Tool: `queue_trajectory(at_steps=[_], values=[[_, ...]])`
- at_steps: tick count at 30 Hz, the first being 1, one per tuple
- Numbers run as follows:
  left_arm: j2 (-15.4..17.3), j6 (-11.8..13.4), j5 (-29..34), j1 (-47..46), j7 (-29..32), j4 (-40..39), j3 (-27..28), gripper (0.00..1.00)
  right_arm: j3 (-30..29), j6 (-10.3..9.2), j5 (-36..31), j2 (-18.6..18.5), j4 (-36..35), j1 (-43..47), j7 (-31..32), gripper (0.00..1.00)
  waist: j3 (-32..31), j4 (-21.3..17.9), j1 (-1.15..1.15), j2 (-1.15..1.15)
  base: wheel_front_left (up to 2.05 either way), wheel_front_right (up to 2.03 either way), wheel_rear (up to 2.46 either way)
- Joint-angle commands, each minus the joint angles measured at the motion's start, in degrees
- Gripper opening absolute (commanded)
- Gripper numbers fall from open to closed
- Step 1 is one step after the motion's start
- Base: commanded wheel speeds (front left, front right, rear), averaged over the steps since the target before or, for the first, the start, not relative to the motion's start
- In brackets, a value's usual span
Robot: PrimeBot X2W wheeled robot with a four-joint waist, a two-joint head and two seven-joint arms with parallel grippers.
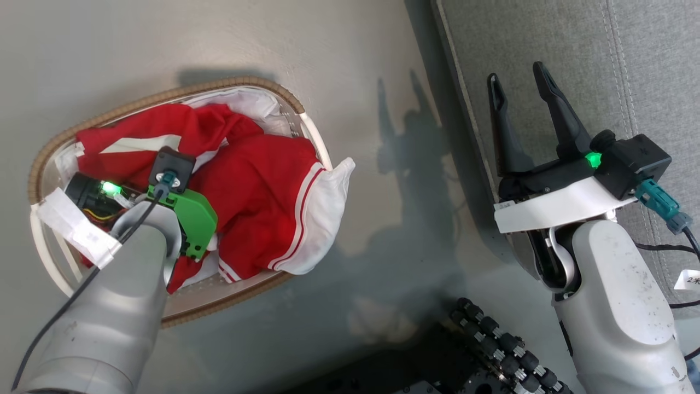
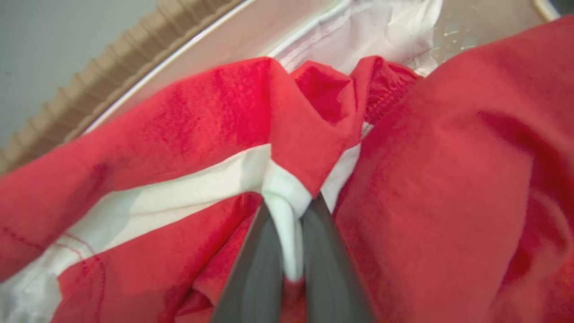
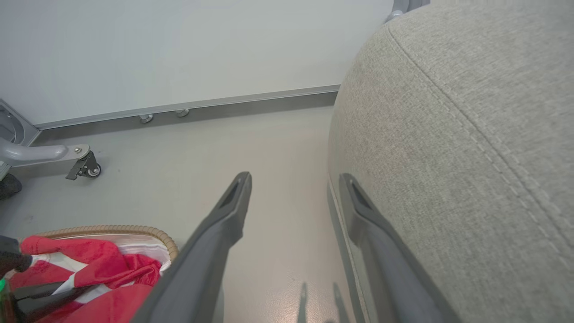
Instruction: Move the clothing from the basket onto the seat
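The red clothing [image 1: 257, 186] with white panels and stripe trim lies heaped in the oval basket [image 1: 126, 106], and one white panel hangs over its right rim. My left arm [image 1: 126, 273] reaches down into the basket. In the left wrist view my left gripper [image 2: 291, 211] is shut on a white-and-red fold of the clothing [image 2: 188, 134]. My right gripper [image 1: 519, 82] is open and holds nothing, hovering over the left edge of the grey seat [image 1: 601, 49]. The right wrist view shows its open fingers [image 3: 233, 211] beside the seat [image 3: 448, 134], with the basket [image 3: 112, 229] at lower left.
Grey floor [image 1: 383, 246] separates the basket from the seat. My base with black rollers [image 1: 503, 339] sits at the bottom. A metal frame on a caster [image 3: 85, 166] stands by the wall's baseboard [image 3: 202, 105].
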Motion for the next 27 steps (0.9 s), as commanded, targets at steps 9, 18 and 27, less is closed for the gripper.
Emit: queue_trajectory(at_steps=[9,18,27], values=[[-1.74,-1.44,-1.98,5.71,0.02,-6.65,0.12,0.00,-1.36,-0.04,-3.97,-0.17,2.38,3.47,-0.12,1.00,-9.91,4.52,-0.01,-0.01,0.00,0.00,0.00],[-2.76,-3.17,-2.50,11.79,0.00,-16.09,-1.40,0.00,-2.86,-0.04,-8.62,-0.20,4.78,8.98,-0.12,1.00,-23.08,9.82,-0.01,-0.01,0.00,0.00,0.00],[-1.45,-3.83,-2.92,14.46,0.00,-23.50,-4.77,0.00,-2.66,-0.04,-11.23,-0.20,6.74,16.11,-0.12,1.00,-35.46,12.84,-0.01,-0.01,0.00,0.00,0.00]])
